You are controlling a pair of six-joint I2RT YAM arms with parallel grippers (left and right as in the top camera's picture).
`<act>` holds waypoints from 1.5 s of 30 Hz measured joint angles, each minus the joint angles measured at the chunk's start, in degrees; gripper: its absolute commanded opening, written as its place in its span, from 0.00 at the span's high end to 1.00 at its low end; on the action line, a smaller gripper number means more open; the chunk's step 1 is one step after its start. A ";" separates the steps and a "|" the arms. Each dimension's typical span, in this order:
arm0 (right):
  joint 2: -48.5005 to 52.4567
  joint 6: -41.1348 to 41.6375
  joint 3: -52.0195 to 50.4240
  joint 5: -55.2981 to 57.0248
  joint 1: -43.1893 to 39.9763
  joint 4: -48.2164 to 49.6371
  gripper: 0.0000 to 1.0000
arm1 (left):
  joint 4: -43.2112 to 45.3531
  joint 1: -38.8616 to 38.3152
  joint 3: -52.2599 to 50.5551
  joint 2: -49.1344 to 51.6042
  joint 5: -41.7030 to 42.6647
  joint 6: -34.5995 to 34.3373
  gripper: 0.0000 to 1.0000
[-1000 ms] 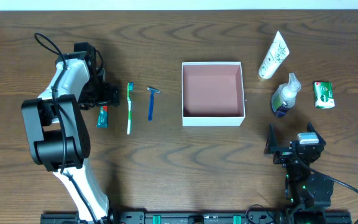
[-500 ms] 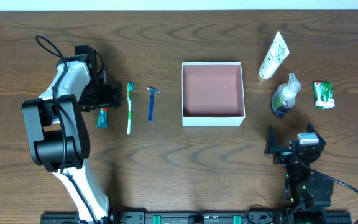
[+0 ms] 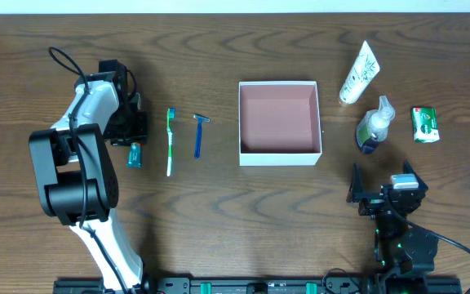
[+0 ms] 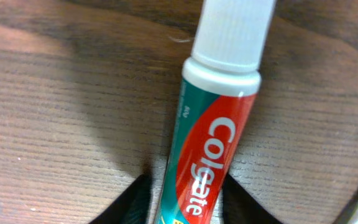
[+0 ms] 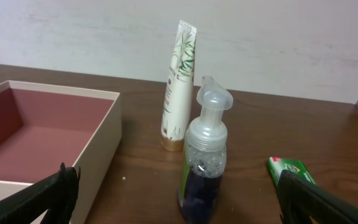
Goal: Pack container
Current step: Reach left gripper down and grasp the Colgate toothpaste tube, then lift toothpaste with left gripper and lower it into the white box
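The container (image 3: 280, 157), a square shallow box with white walls and a pink-brown inside, stands empty at the table's middle; its near corner shows in the right wrist view (image 5: 95, 155). A red and teal toothpaste tube (image 3: 134, 153) lies flat at the left. My left gripper (image 3: 135, 140) is down over it, and in the left wrist view its black fingers are closing in on both sides of the tube (image 4: 210, 143) near its middle, left gripper (image 4: 185, 182). My right gripper (image 3: 380, 173) waits wide open at the front right, right gripper (image 5: 176, 186), holding nothing.
A green toothbrush (image 3: 170, 140) and a blue razor (image 3: 198, 135) lie between the toothpaste and the box. Right of the box are a white tube (image 3: 359, 73), a clear pump bottle (image 3: 374, 126) and a green packet (image 3: 424, 124); the bottle (image 5: 204, 168) stands just ahead of the right fingers.
My left gripper's fingers are closing in from wide open on the toothpaste tube. The tube still lies on the table. The right arm has not moved.
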 measured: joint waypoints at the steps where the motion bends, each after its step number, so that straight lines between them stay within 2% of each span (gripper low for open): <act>1: 0.00 0.00 0.00 0.00 0.00 0.00 0.01 | 0.00 0.00 -0.02 0.00 0.00 0.09 0.71; 3: 0.00 0.00 0.00 0.00 0.00 0.00 0.01 | 0.00 0.00 -0.02 0.00 0.00 0.11 0.71; 9: -0.02 0.00 0.00 0.00 0.00 0.00 0.01 | -2.21 0.02 0.90 0.02 -0.26 0.02 0.81; 13: 0.00 0.00 0.00 0.00 0.00 0.00 0.01 | -3.96 0.00 3.89 -0.04 -0.35 0.09 0.81; 16: 0.00 0.00 0.00 0.00 0.00 0.00 0.01 | -4.52 0.00 5.86 -0.76 -0.50 -0.17 0.90; 25: 0.00 0.00 0.00 0.00 0.00 0.00 0.01 | -4.87 -2.32 8.24 -11.41 -0.37 -1.38 0.90; 29: 0.00 0.00 0.00 0.00 0.00 0.00 0.01 | -1.88 -7.08 11.02 -18.10 4.28 -2.71 0.90; 35: 0.00 0.00 0.00 0.00 0.00 0.00 0.01 | 5.49 -20.26 14.03 -25.81 8.44 -6.80 0.88; 40: -0.02 0.00 0.00 0.00 0.00 0.00 0.01 | 8.39 -30.73 14.16 -25.05 8.61 -11.82 0.88; 45: 0.00 0.00 0.00 0.00 0.00 0.00 0.01 | 9.57 -36.37 14.16 -20.90 6.12 -17.27 0.88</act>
